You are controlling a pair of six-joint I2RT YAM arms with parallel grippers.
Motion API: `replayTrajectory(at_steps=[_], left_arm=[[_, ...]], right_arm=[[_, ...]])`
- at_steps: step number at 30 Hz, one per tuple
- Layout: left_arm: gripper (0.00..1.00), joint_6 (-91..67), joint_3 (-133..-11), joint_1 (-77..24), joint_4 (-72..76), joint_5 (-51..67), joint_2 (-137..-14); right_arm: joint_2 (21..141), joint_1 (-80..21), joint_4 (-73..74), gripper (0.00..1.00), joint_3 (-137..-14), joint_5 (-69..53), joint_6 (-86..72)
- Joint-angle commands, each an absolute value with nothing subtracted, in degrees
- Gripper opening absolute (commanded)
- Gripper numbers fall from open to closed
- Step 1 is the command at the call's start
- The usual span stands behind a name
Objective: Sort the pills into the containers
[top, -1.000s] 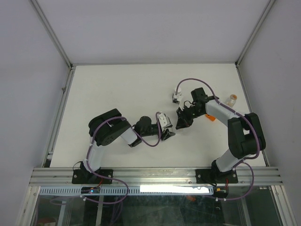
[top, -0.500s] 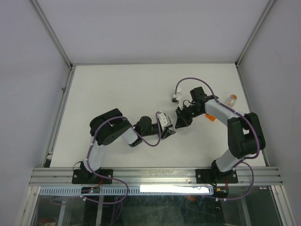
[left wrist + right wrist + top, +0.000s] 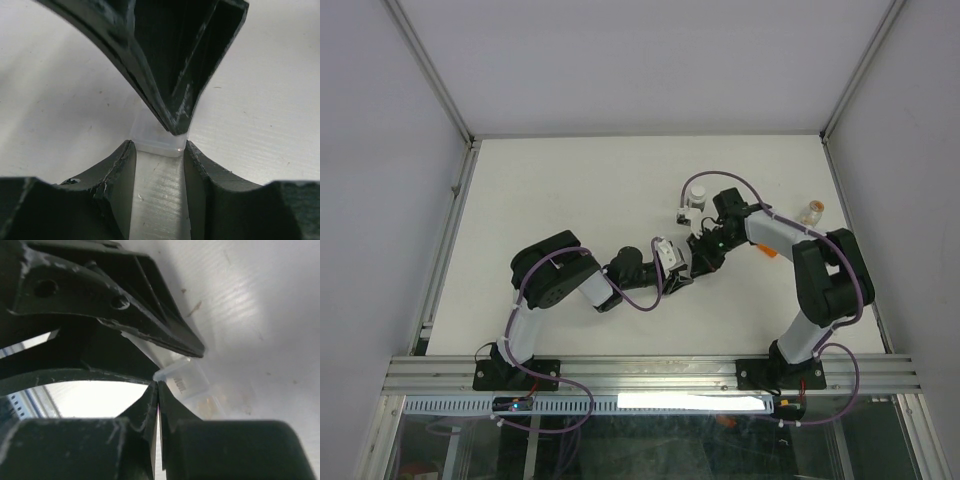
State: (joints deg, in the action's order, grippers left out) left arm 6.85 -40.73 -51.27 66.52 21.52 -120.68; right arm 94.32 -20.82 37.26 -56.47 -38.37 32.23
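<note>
Near table (image 3: pixel 570 190) centre, clamps two-cell box (image 3: pixel 150 135) crosswise in left gripper (image 3: pixel 158 152); touches its far end with right gripper (image 3: pixel 158 389), pinched shut.

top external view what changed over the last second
The right gripper came down a little beside the left gripper. Its shut tips now meet the small clear plastic box that the left gripper clamps. The left gripper kept its place, and the small tan-orange tinted round vial at the far right stayed put.
</note>
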Motion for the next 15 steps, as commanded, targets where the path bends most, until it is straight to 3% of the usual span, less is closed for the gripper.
replayTrajectory(at_steps=[1, 15], left_arm=[[0.34, 6.94, -41.96, -50.91, 69.08, 22.53, -120.88], [0.34, 7.03, -42.01, -50.93, 68.58, 22.9, -120.6]], right_arm=[[98.54, -21.33, 37.42, 0.03, -58.42, -31.45, 30.88], [90.09, -21.14, 37.49, 0.05, -59.1, -42.18, 33.09]])
